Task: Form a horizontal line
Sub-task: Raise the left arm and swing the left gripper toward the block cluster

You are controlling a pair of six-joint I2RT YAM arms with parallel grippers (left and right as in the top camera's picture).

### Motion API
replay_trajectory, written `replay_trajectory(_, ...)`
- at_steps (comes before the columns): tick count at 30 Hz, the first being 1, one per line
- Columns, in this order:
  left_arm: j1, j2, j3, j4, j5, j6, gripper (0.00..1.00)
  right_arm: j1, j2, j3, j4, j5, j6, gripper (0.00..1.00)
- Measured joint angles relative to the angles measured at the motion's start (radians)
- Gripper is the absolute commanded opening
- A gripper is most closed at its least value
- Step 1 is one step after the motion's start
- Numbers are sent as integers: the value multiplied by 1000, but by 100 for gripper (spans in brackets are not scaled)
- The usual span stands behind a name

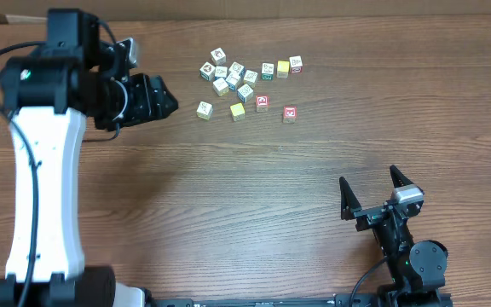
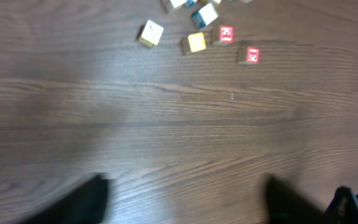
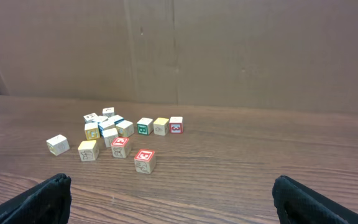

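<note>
In the left wrist view the top edge is cutting off the cluster (image 2: 207, 14), and the left pincer (image 2: 185, 186) is showing only blurred fingers (image 2: 86, 202), clipped below. Overhead, its pictures are looking too small to read.

Soft, even light is falling from overhead, leaving faint shadows beside the cubes (image 3: 109, 132). The left wrist view is blurring across the worktop (image 2: 179, 124), its dark fingers (image 2: 86, 202) showing out of focus.

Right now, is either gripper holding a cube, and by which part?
Nothing is held. The left gripper and right gripper both stand open and empty, clear of the cubes.
</note>
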Motion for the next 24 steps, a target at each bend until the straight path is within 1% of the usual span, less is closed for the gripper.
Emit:
replay_trajectory(7,-9,121,0,15,4,-49,4,0,0,0,0,0,0,100)
replay_trajectory(17,-89,208,0,11,-24,-64,4,0,0,0,0,0,0,100)
replay_trajectory(18,-100,212,0,11,-27,-64,5,0,0,0,0,0,0,100)
replay_trajectory(19,-112,216,0,13,-32,-64,10,0,0,0,0,0,0,100)
replay_trajectory(20,-124,217,0,16,-36,-64,19,0,0,0,0,0,0,100)
replay_trajectory(21,-134,217,0,21,-39,-63,25,0,0,0,0,0,0,100)
replay_trajectory(23,-154,217,0,28,-51,-70,25,0,0,0,0,0,0,100)
replay_trajectory(24,-163,217,0,30,-58,-71,22,0,0,0,0,0,0,100)
